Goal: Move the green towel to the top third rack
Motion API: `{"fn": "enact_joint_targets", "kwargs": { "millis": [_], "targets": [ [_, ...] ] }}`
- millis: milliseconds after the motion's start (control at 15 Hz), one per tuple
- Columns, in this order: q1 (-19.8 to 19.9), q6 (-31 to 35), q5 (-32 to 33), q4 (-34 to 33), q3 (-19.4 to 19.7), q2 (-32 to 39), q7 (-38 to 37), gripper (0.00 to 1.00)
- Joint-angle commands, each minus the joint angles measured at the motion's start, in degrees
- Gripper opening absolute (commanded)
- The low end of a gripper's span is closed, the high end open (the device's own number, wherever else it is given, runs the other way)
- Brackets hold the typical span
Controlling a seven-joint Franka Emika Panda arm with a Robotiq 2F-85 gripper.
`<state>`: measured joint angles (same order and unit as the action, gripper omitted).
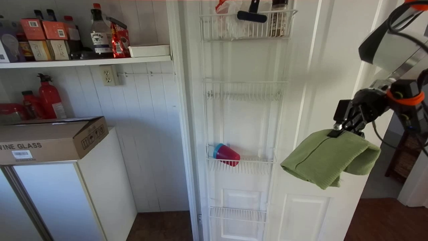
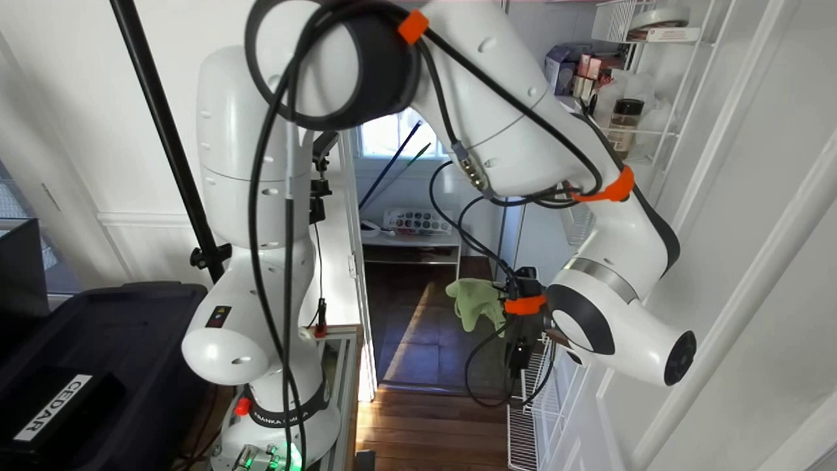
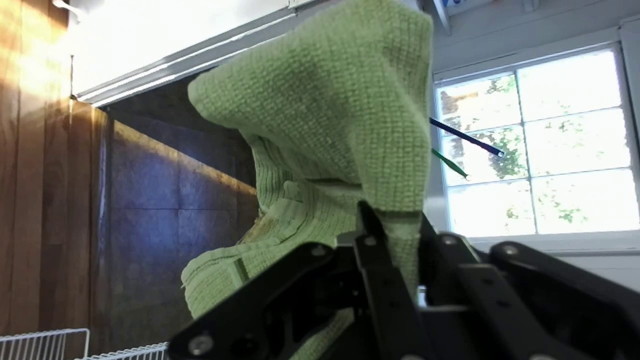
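Below and ahead of the claw (image 3: 396,220), the green towel (image 1: 321,160) is hanging folded, 2 fingers (image 3: 371,225) clamping its upper part, its longer spread running sideways. Off to the claw's side, apart in an exterior view, the likely target rack (image 1: 245,82) is sitting; the next move is probably calling for a sideways carry.

Green towel (image 1: 326,157), fine grid weave in wrist view; white rack (image 1: 255,161); magenta cup (image 1: 227,155), blue at one end; red fire extinguisher (image 1: 50,100), black top; brown box (image 1: 53,144), dark lettering; white arm (image 2: 503,104), black parts; orange straps (image 2: 616,186).
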<state>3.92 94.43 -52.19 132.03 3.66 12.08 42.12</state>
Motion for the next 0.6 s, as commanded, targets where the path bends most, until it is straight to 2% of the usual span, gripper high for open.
{"fn": "enact_joint_targets", "kwargs": {
  "millis": [0,533],
  "targets": [
    [0.86,-2.10,-5.48,-5.95,-1.77,8.95,5.17,0.04],
    [1.55,-1.00,-19.69,-12.97,-2.79,18.89,15.34,0.04]
  ]
}}
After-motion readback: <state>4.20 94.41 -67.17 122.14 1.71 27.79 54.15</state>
